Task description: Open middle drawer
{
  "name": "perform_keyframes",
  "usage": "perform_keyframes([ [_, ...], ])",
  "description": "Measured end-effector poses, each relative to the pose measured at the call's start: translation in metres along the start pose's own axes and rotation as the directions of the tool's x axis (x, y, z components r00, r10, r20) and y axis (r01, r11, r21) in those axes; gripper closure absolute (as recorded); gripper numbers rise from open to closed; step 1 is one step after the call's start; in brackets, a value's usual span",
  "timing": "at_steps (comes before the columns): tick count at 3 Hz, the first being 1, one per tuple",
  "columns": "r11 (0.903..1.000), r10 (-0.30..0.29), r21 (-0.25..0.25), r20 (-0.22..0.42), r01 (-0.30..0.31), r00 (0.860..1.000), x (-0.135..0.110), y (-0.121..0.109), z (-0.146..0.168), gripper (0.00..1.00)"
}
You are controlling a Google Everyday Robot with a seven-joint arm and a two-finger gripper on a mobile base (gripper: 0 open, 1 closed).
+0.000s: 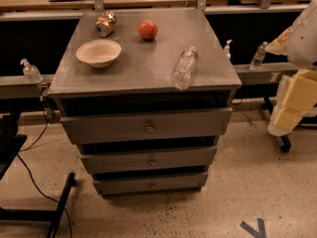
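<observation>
The grey metal cabinet (148,78) has three drawers stacked one above another. The middle drawer (114,161) has a long flat front and a small round knob (151,161) at its centre. It sits between the wider top drawer (109,127) and the narrowest bottom drawer (119,185). A dark gap shows above each front. My arm and gripper (286,117) hang at the right edge of the view. They are well to the right of the cabinet, higher than the cabinet top, and touch nothing.
On the cabinet top lie a crushed can (105,24), a red apple (147,29), a white bowl (98,52) and a plastic bottle (184,68) on its side near the front right edge. A black stand (59,207) and cable sit on the floor at left. Small bottles (258,56) stand on the rail behind.
</observation>
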State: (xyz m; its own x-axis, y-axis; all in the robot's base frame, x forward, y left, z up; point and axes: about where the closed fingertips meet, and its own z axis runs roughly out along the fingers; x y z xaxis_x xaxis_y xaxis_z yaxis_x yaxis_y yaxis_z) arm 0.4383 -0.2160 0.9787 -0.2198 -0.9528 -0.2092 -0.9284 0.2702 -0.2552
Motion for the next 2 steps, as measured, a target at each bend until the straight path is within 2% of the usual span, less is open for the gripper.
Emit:
perform_keyframes([
  [1,1.0,-0.001,0.001,0.003,0.001,1.0,-0.001,0.0,0.0,0.0],
  [2,0.9998,0.002,0.021,0.005,-0.002,1.0,-0.002,0.003,0.014,0.0],
])
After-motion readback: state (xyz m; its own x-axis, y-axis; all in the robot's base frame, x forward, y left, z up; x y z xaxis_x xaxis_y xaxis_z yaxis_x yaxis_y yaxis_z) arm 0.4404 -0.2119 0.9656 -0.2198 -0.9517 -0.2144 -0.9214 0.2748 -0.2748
